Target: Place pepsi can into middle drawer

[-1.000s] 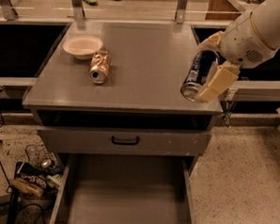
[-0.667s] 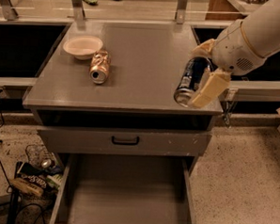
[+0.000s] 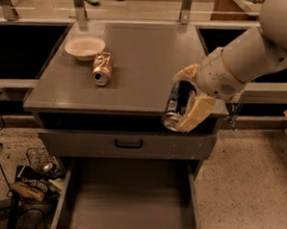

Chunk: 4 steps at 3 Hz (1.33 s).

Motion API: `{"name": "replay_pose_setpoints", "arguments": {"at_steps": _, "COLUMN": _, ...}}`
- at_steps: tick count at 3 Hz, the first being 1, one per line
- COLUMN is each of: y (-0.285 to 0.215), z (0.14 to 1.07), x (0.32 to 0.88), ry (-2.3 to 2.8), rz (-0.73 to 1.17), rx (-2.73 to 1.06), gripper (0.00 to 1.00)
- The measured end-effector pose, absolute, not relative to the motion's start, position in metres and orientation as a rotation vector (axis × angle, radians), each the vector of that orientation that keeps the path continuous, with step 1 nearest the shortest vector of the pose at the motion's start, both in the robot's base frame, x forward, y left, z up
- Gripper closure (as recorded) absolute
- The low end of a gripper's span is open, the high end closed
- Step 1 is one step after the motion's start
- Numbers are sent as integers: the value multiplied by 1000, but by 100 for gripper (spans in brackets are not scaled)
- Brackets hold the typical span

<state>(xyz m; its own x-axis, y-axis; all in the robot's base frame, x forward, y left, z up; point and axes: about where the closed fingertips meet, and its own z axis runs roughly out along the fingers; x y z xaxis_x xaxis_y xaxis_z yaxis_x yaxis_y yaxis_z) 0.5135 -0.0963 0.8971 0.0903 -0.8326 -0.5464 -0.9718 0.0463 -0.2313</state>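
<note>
My gripper [image 3: 185,108] is shut on the pepsi can [image 3: 174,105], a dark blue can with a silver end, held tilted in the air over the front right edge of the cabinet top. The can hangs above the closed drawer front. The middle drawer [image 3: 129,202] is pulled open below, a wide grey tray with nothing on its floor. The can is above and to the right of the tray's middle.
A dented gold-orange can [image 3: 102,69] lies on the cabinet top [image 3: 136,63] next to a white bowl [image 3: 84,48]. A closed drawer front with a black handle [image 3: 128,143] sits above the open tray. Cables and clutter [image 3: 31,178] lie on the floor at left.
My gripper has carried the pepsi can forward and leftward, from over the cabinet top's right side to its front edge, and lower.
</note>
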Motion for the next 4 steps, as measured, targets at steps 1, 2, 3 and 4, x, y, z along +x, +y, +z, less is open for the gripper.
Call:
{"name": "replay_pose_setpoints", "arguments": {"at_steps": 1, "y": -85, "z": 878, "x": 503, "ry": 1762, "rz": 377, "rx": -1857, "gripper": 100}}
{"name": "replay_pose_setpoints", "arguments": {"at_steps": 2, "y": -76, "z": 855, "x": 488, "ry": 1762, "rz": 443, "rx": -1921, "gripper": 100}}
{"name": "replay_pose_setpoints", "arguments": {"at_steps": 3, "y": -76, "z": 856, "x": 488, "ry": 1762, "rz": 442, "rx": -1920, "gripper": 100}}
{"name": "replay_pose_setpoints", "arguments": {"at_steps": 4, "y": -71, "z": 837, "x": 465, "ry": 1766, "rz": 512, "rx": -1907, "gripper": 100}}
